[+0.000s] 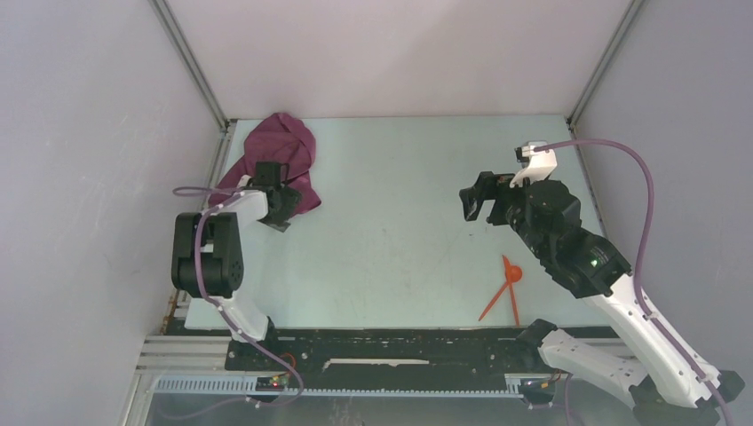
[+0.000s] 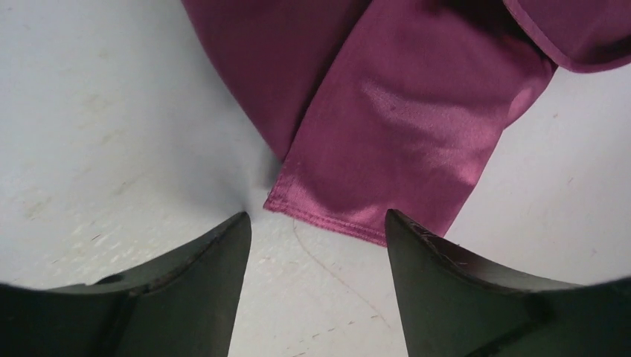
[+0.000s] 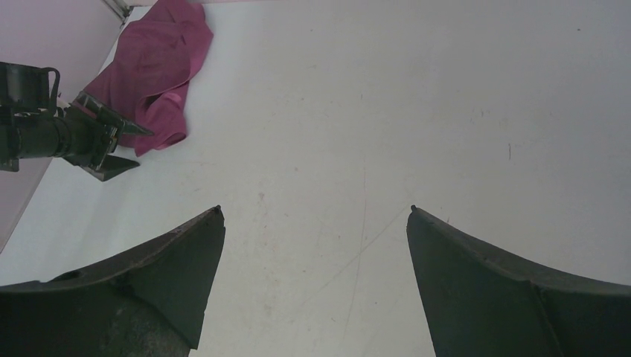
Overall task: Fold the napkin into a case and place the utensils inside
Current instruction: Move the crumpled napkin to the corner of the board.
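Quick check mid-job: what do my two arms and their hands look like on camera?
The left arm and right arm mix white links with bulky black joints, each trailed by a purple cable. A small green light glows on the right one. The left hand and right hand have dark, tapering wedge-shaped fingers.

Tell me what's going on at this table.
The left gripper is open at a hemmed corner of the napkin, which lies bunched in the far left corner of the table, not yet folded. The right gripper is open over bare tabletop, holding nothing. The two utensils lie together at the near right.
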Motion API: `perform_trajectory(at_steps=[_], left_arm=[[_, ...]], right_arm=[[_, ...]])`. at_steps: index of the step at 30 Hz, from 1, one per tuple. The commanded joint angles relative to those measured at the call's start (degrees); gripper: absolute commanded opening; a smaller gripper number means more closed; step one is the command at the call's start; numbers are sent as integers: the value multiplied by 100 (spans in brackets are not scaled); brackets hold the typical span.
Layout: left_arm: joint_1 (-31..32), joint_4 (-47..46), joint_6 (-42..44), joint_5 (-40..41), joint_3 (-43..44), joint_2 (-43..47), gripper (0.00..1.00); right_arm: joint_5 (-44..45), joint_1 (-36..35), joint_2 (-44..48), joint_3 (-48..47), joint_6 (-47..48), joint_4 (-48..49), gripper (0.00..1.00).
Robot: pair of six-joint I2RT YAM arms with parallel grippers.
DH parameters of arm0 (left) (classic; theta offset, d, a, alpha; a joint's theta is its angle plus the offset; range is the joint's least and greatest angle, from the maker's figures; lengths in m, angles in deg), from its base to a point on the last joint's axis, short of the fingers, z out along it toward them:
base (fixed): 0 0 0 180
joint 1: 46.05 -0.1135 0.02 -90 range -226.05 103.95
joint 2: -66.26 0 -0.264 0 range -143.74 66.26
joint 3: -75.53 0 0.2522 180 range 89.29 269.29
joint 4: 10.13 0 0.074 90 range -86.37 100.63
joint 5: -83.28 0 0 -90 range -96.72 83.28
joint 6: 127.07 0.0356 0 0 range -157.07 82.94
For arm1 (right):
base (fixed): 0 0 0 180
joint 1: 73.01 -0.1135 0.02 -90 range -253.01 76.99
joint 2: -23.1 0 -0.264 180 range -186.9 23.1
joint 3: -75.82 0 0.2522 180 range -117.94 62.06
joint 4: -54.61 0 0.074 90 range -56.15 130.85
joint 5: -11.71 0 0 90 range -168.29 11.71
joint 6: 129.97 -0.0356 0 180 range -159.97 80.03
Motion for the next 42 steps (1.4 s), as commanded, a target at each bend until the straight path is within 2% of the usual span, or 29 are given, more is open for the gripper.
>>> perform_trajectory(at_steps=[1,3,5,11,14,19,30,36,39,42], left_arm=[[-38,16,-218,129,368,-327,69],[-38,102,-37,191,515,-406,59],[-38,181,84,204,638,-475,53],[-38,346,730,-9,899,-542,10],[147,480,1029,134,839,-264,1],[954,593,1573,620,633,484,0],[3638,961,3180,1044,429,1378,0],[4949,759,3244,786,-284,1977,0],[5290,656,3115,621,-708,2344,0],[5384,683,2802,564,-1221,2863,0]], right_arm=[[137,40,-13,-25,-101,82,100],[139,43,-61,-18,-127,78,100],[127,51,-112,-18,-158,86,100],[-6,60,-242,-19,-178,159,99],[-3,68,-287,-24,-177,175,99],[59,69,-342,-26,-203,184,100],[62,276,-652,-23,-644,54,100],[-925,1041,-921,77,-1068,164,100],[-1835,1438,-1207,239,-1123,558,100],[-2489,1529,-1746,265,-1144,979,98]])
